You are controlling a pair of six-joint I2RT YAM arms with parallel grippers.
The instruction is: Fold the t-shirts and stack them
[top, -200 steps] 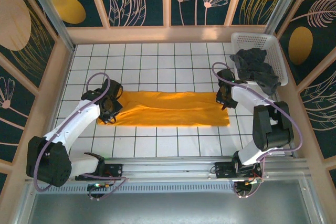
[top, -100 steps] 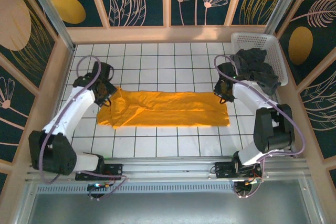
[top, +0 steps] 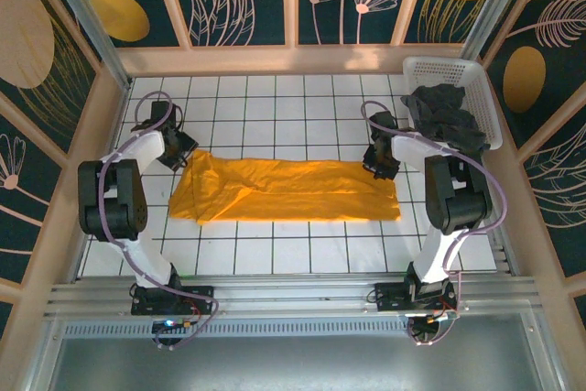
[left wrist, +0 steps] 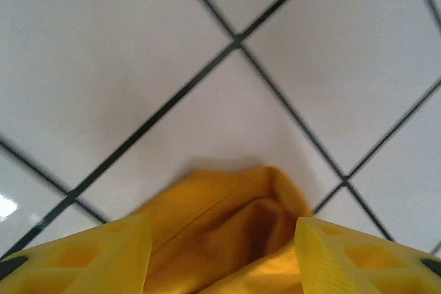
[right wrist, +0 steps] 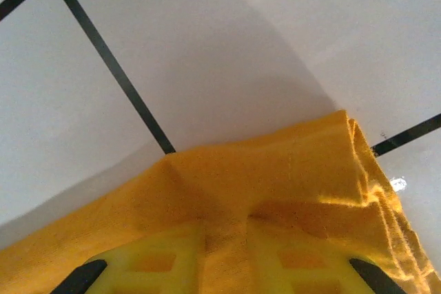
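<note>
The orange-yellow t-shirt lies as a long folded strip across the middle tiles, its left end rumpled. At its far left corner my left gripper is open. In the left wrist view the cloth corner sits loose between the spread fingers of the left gripper. My right gripper is at the far right corner. In the right wrist view that gripper is part open, with the orange cloth loose between its fingers. The dark charcoal t-shirt is bunched in the basket.
A white lattice basket stands at the back right corner, with the grey cloth spilling over its near rim. Wooden walls enclose the tiled floor on three sides. A metal rail runs along the near edge by the arm bases.
My left gripper has opened, let go of the shirt's left end and moved back toward the far left. The right gripper has edged to the left, still part open at the cloth.
</note>
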